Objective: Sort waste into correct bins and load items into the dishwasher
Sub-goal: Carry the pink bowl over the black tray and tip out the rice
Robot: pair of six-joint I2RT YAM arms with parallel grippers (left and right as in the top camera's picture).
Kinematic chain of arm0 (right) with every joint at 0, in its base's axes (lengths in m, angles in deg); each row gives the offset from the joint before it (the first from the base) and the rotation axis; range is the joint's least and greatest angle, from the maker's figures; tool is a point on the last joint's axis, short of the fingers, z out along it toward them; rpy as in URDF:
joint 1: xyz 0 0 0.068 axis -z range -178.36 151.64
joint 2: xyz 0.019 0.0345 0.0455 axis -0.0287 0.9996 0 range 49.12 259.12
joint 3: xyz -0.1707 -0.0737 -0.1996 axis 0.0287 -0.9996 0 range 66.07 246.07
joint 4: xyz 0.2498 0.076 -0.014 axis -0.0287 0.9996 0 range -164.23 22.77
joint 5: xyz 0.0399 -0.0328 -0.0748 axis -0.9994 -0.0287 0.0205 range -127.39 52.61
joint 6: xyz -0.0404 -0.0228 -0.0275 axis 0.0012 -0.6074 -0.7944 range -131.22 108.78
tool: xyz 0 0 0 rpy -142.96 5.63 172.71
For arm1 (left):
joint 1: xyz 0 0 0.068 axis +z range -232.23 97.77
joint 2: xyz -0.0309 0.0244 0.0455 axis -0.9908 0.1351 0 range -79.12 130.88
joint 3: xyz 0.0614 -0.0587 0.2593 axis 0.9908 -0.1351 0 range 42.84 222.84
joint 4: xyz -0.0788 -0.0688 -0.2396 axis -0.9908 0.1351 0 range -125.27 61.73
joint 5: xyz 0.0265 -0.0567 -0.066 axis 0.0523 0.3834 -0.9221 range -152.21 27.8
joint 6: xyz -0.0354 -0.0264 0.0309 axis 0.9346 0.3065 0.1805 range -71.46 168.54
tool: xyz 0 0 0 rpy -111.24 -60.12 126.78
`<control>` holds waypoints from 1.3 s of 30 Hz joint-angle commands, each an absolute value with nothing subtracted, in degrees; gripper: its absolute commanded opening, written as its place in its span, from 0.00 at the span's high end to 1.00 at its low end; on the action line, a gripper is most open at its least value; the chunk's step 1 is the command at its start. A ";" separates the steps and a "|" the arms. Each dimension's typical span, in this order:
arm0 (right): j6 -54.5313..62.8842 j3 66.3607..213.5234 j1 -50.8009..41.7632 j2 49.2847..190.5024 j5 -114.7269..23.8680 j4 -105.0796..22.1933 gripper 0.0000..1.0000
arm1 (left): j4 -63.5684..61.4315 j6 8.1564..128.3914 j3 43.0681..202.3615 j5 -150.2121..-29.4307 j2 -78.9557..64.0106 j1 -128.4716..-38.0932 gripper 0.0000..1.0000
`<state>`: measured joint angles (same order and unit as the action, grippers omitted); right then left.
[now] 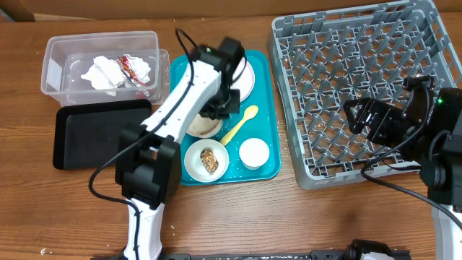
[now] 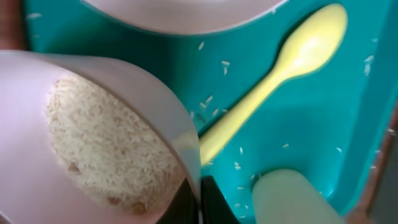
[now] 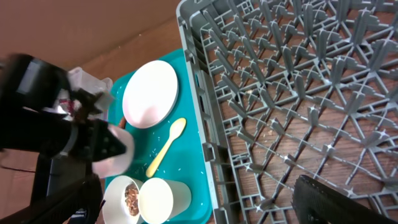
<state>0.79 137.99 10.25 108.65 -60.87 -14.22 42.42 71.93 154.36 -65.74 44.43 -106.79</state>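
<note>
My left gripper (image 1: 214, 108) is shut on the rim of a white bowl (image 1: 204, 127) over the teal tray (image 1: 268, 170). In the left wrist view the fingers (image 2: 199, 200) pinch that bowl's wall (image 2: 124, 81), which is tilted and holds caked white rice (image 2: 106, 143). Loose rice grains (image 2: 214, 102) lie on the tray beside the pale yellow spoon (image 2: 292, 59). The white plate (image 1: 247, 78), the cup (image 1: 254, 153) and a second bowl (image 1: 206, 159) with brown food stand on the tray. My right gripper (image 1: 369, 120) is open and empty above the grey dish rack (image 1: 361, 65).
The clear tub (image 1: 58, 68) at the back left holds the crumpled napkin (image 1: 101, 71) and the red-and-white wrapper (image 1: 133, 68). The black tray (image 1: 94, 133) lies in front of it. The rack's near wall (image 3: 205, 124) borders the teal tray.
</note>
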 commanded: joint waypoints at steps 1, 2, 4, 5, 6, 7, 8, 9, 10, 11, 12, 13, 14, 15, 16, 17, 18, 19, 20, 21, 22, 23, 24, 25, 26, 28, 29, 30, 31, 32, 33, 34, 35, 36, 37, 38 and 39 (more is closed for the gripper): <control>0.72 139.17 10.35 108.45 -60.39 -14.81 0.00 | 46.85 69.42 163.76 -66.28 43.29 -102.96 0.96; 0.72 139.17 10.35 108.45 -60.39 -14.92 0.00 | 48.01 68.66 165.95 -66.28 42.96 -101.57 0.96; 0.72 139.17 10.35 108.45 -60.37 -15.09 0.00 | 49.21 67.78 168.18 -66.30 42.63 -99.60 0.96; 0.72 139.17 10.35 108.45 -60.39 -15.18 0.00 | 50.59 67.80 169.38 -66.43 42.50 -98.09 0.96; 0.72 139.17 10.35 108.45 -60.37 -15.18 0.00 | 53.08 67.80 170.47 -66.76 42.13 -96.06 0.96; 0.72 139.17 10.35 108.45 -60.37 -15.16 0.00 | 54.33 67.78 170.65 -66.74 41.67 -94.99 0.96; 0.72 139.17 10.35 108.45 -60.37 -15.14 0.00 | 55.92 67.78 170.60 -66.72 40.95 -93.54 0.96; 0.72 139.17 10.35 108.45 -60.37 -15.14 0.00 | 58.42 66.86 170.60 -66.72 39.86 -91.53 0.96; 0.72 139.17 10.35 108.45 -60.37 -15.16 0.00 | 60.23 66.27 170.58 -66.72 38.92 -90.03 0.96; 0.72 139.17 10.35 108.45 -60.37 -15.20 0.00 | 61.58 65.49 170.52 -66.67 37.89 -88.50 0.95; 0.72 139.17 10.35 108.45 -60.37 -15.31 0.00 | 61.56 63.39 169.73 -67.86 36.14 -86.55 0.95; 0.72 139.17 10.35 108.45 -60.37 -15.38 0.00 | 61.48 62.69 168.55 -68.90 34.26 -84.85 0.96; 0.72 139.17 10.35 108.45 -60.37 -15.42 0.00 | 61.45 62.21 167.70 -69.41 33.02 -83.49 0.96; 0.72 139.17 10.35 108.45 -60.37 -15.42 0.00 | 61.54 61.01 166.34 -69.82 31.12 -81.17 0.95; 0.72 139.17 10.35 108.45 -60.37 -15.40 0.00 | 61.52 59.96 164.85 -70.65 29.61 -79.23 0.95; 0.74 139.17 10.35 108.45 -60.39 -15.38 0.00 | 61.23 57.79 162.65 -72.45 27.88 -76.54 0.95; 0.72 139.17 10.35 108.47 -60.39 -15.42 0.00 | 60.91 56.07 161.01 -73.93 26.92 -74.70 0.95; 0.72 139.17 10.35 108.47 -60.39 -15.49 0.00 | 59.97 52.85 157.95 -76.95 25.52 -71.69 0.96; 0.72 139.17 10.35 108.56 -60.39 -15.51 0.00 | 58.15 49.16 153.75 -81.56 24.23 -67.64 0.96; 0.72 139.17 10.35 108.63 -60.39 -15.47 0.00 | 57.02 47.04 151.63 -84.47 23.95 -65.63 0.96; 0.72 139.17 10.35 108.63 -60.39 -15.44 0.00 | 55.79 44.77 149.45 -88.01 23.84 -63.49 0.96; 0.74 139.17 10.35 108.65 -60.39 -15.42 0.00 | 54.50 42.43 147.46 -91.74 23.84 -61.65 0.96; 0.72 139.14 10.35 108.67 -60.39 -15.40 0.00 | 52.34 39.35 144.62 -96.68 23.95 -59.34 0.96; 0.74 139.17 10.35 108.67 -60.39 -15.40 0.00 | 50.83 38.32 142.89 -99.05 23.95 -58.16 0.96; 0.74 139.14 10.35 108.67 -60.39 -15.40 0.00 | 47.62 36.77 139.68 -103.18 23.95 -56.13 0.96; 0.74 139.17 10.35 108.67 -60.41 -15.40 0.00 | 43.03 35.76 135.74 -107.24 23.95 -54.05 0.96; 0.77 139.17 10.35 108.67 -60.41 -15.40 0.00 | 40.21 35.63 133.47 -109.49 23.95 -53.09 0.96; 0.77 139.17 10.35 108.67 -60.41 -15.38 0.00 | 38.11 35.61 131.74 -111.20 23.95 -52.45 0.96; 0.77 139.17 10.35 108.67 -60.41 -15.36 0.00 | 35.64 35.61 129.60 -113.21 23.95 -51.78 0.96; 0.77 139.17 10.35 108.67 -60.41 -15.34 0.00 | 34.33 35.61 128.38 -114.15 23.95 -51.40 0.96; 0.77 139.17 10.35 108.67 -60.41 -15.27 0.00 | 32.54 35.52 126.56 -115.66 23.95 -50.84 0.96; 0.77 139.17 10.35 108.67 -60.41 -15.12 0.00 | 31.18 34.95 125.21 -117.21 23.97 -50.25 0.96; 0.77 139.17 10.35 108.67 -60.41 -14.88 0.00 | 29.19 34.67 123.59 -118.87 24.14 -49.26 0.96; 0.77 139.17 10.35 108.67 -60.41 -14.68 0.00 | 27.64 34.78 122.56 -120.33 24.54 -48.26 0.96; 0.77 139.17 10.35 108.67 -60.39 -14.50 0.00 | 26.61 34.80 121.93 -121.51 24.93 -47.49 0.96; 0.74 139.17 10.35 108.67 -60.41 -14.44 0.00 | 25.48 34.78 121.29 -123.46 25.59 -46.42 0.96; 0.77 139.17 10.35 108.67 -60.41 -14.31 0.00 | 24.67 34.78 120.90 -125.91 26.72 -44.96 0.96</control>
